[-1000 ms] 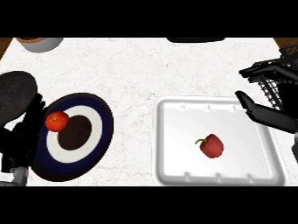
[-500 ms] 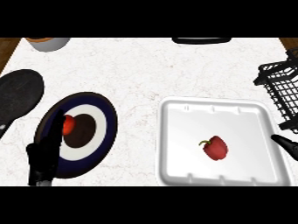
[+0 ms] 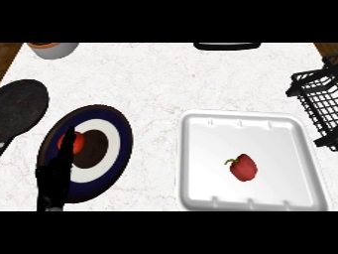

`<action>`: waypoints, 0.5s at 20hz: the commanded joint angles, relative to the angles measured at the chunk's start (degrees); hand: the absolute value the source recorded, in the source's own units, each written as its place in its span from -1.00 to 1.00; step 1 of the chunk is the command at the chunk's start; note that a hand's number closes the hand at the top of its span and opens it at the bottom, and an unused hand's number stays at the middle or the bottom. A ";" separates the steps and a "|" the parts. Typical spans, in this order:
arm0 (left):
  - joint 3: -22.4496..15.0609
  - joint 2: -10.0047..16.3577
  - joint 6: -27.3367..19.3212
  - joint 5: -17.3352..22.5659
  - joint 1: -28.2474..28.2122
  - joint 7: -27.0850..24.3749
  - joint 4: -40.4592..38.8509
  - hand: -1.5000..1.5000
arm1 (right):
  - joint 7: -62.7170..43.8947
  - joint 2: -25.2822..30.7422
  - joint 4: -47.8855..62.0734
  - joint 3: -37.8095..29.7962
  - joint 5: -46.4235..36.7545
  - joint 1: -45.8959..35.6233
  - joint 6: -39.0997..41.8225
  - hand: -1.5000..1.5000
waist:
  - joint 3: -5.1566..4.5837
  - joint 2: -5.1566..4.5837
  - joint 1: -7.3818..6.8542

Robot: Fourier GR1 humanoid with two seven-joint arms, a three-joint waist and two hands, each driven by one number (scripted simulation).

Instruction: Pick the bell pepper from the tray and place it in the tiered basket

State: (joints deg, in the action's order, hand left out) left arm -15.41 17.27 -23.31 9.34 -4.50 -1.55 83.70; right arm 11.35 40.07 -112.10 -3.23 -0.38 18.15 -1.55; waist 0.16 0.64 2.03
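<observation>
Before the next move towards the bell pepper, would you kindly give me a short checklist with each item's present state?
1. Bell pepper lies inside the tray: ok.
2. Nothing covers or touches the bell pepper from above: ok.
3. Tiered basket stands in view to the right of the tray: ok, though the picture's edge cuts it off.
4. Right hand in view and near the bell pepper: not ok, it shows nowhere.
5. Left hand open and holding nothing, over the plate: ok.
6. Room in the tiered basket for the bell pepper: cannot tell.
</observation>
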 commanded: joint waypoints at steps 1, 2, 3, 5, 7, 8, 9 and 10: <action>-0.70 -1.30 -0.17 0.07 -0.50 1.64 -3.20 0.00 | -7.58 4.39 -9.85 3.48 -12.63 6.59 -2.43 -1.00 | -0.56 -0.28 0.96; -1.18 -1.45 0.26 -0.55 0.55 1.26 -4.03 0.00 | -11.53 5.00 -9.10 2.97 -15.11 4.53 -3.46 -1.00 | -0.48 -0.63 -0.26; 0.73 0.11 1.68 1.27 0.43 2.20 -3.02 0.00 | -12.30 4.10 -10.66 4.35 -19.11 6.43 -5.04 -1.00 | -0.41 -0.51 -0.45; -0.22 -0.59 1.96 0.58 -0.96 0.15 -3.16 0.00 | -19.01 2.13 -14.11 7.38 -25.39 6.50 -7.36 -1.00 | -0.38 -0.58 -1.27; 1.45 1.23 3.69 1.64 0.79 1.62 -3.06 0.00 | -26.37 0.36 -20.14 11.27 -30.98 7.17 -7.79 -1.00 | -0.40 -0.56 -1.26; -1.25 -2.38 0.65 -1.06 1.32 2.08 -4.74 0.00 | -27.17 -0.18 -20.66 10.68 -31.65 7.49 -6.96 -1.00 | -0.29 -0.59 -1.16; -1.38 -1.43 1.88 -0.35 0.53 3.08 -2.36 0.00 | -28.07 -3.09 -17.51 15.91 -37.71 6.24 -8.96 -1.00 | -0.25 -0.67 -1.96; -1.45 -2.54 -0.06 -1.73 1.84 3.78 -2.64 0.00 | -30.12 -3.12 -18.68 16.78 -39.50 5.39 -7.25 -1.00 | -0.23 -0.65 -1.90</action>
State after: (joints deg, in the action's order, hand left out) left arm -15.93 16.23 -22.60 8.39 -3.09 -0.61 82.97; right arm -11.46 39.82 -128.03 7.54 -29.50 23.97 -8.11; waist 0.21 0.44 0.75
